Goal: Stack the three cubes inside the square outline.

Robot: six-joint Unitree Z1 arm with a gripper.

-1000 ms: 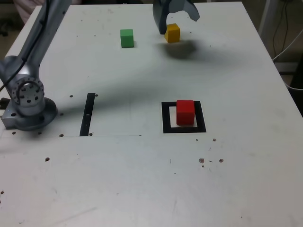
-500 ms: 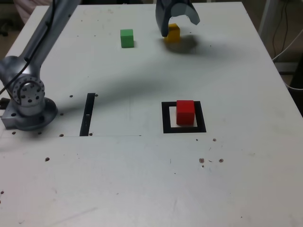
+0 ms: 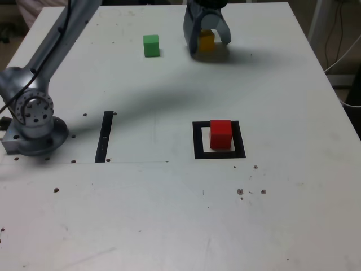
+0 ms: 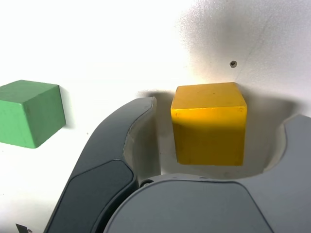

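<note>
On the desk (image 3: 282,113), going left to right in the exterior view, the green cube (image 3: 150,45) waits untouched, the claw (image 3: 207,40) straddles the yellow cube (image 3: 206,39) with jaws apart, needing closure next, while the red cube (image 3: 220,134) sits inside the square outline (image 3: 219,153).

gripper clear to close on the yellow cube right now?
Probably yes. The gripper is open with the yellow cube between its fingers, gaps on both sides. The green cube sits well apart, so nothing blocks the close.
</note>
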